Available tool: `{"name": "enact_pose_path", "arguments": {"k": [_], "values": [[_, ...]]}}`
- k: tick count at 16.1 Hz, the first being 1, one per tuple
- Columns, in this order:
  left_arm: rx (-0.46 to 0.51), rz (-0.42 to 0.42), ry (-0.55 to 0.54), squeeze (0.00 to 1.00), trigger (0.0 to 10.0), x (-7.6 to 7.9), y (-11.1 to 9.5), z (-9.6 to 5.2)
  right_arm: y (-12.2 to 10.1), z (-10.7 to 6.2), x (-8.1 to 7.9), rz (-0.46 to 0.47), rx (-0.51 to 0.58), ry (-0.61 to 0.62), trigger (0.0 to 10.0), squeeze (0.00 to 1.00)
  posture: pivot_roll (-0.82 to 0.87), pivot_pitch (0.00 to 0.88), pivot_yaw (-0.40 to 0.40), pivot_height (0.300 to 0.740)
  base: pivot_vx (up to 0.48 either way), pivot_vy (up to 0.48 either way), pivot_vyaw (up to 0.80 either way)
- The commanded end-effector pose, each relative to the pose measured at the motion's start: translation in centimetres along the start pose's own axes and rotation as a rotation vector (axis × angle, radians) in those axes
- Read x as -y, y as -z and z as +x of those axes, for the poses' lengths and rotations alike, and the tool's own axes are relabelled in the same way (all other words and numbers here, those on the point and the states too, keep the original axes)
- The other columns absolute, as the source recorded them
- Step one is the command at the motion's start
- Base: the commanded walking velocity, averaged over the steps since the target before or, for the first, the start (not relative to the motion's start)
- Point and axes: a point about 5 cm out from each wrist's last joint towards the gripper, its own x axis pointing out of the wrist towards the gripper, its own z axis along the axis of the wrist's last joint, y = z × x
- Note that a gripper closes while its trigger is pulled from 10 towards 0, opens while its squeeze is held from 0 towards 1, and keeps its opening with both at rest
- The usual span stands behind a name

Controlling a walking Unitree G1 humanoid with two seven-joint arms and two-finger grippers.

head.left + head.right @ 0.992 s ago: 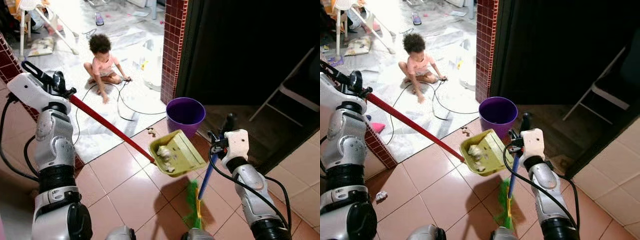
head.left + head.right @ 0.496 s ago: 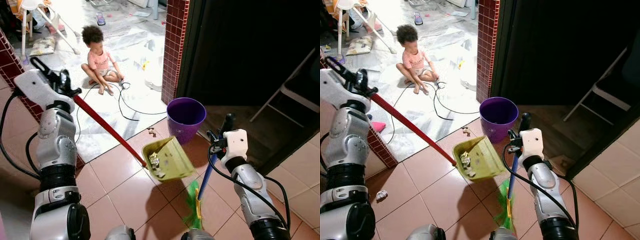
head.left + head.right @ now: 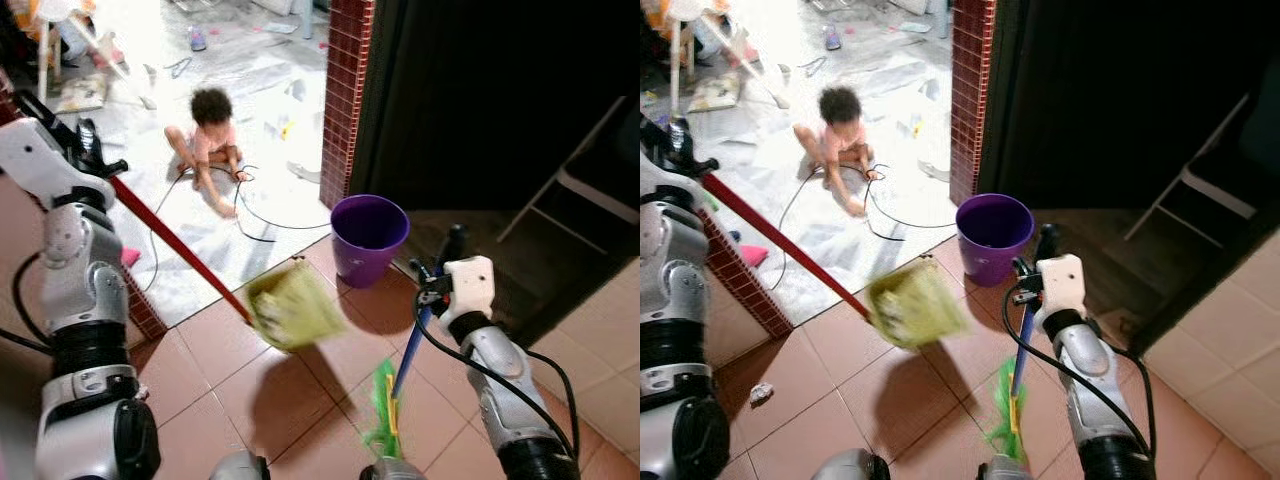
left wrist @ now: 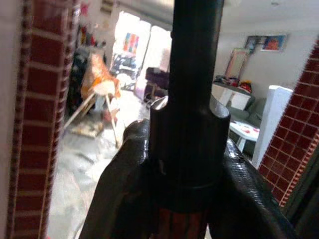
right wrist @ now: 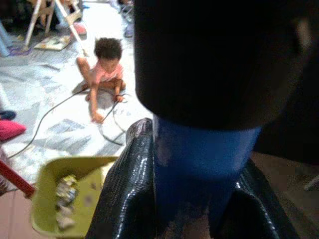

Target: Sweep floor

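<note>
The left arm is raised at 10 o'clock, its left gripper clamped on the red handle of the yellow-green dustpan, blurred above the tiles. At 4 o'clock the right gripper is closed round the blue broom. The purple bucket stands at 1 o'clock of the dustpan.

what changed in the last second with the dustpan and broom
The left gripper, shut on the red handle, has swung the yellow-green dustpan away from the purple bucket, toward the robot's left; it is now motion-blurred. The right gripper stays shut on the blue broom handle, with the green bristles on the tiles as before. The bucket has not moved.
</note>
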Motion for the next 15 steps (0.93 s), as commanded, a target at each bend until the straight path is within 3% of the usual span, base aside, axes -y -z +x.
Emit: {"name": "enact_pose_path", "arguments": {"k": [1,5,6,8,12,15], "values": [[0.064,0.006,0.057,0.00,10.0,1.2,-1.3,0.4,-0.7,0.0,0.2,-0.023,0.027,0.012,10.0,0.00,-0.10,0.000,0.035,0.740,0.000,0.000,-0.80],[-0.016,0.035,0.129,0.00,10.0,1.6,0.7,-1.0,-1.0,0.2,0.3,-0.018,0.044,0.029,10.0,0.00,-0.10,0.000,0.044,0.740,0.000,0.000,-0.73],[-0.060,0.087,0.181,0.00,10.0,1.3,2.0,-2.5,-1.4,0.2,0.2,-0.024,0.060,0.029,10.0,0.00,-0.09,0.000,0.045,0.740,0.000,0.000,0.00],[-0.084,0.115,0.177,0.00,10.0,0.5,2.7,-3.3,-1.4,0.0,0.2,-0.023,0.062,0.032,10.0,0.00,-0.09,0.000,0.043,0.740,0.000,0.000,0.00],[-0.098,0.134,0.173,0.00,10.0,-0.4,2.9,-4.2,-1.4,-1.2,1.2,-0.056,0.063,0.059,10.0,0.00,-0.10,0.000,0.044,0.740,0.000,0.000,0.00],[-0.087,0.087,0.153,0.00,10.0,-0.5,2.5,-3.9,-0.9,-2.0,2.0,-0.069,0.042,0.083,10.0,0.00,-0.11,0.000,0.047,0.740,0.000,0.000,0.00]]}}
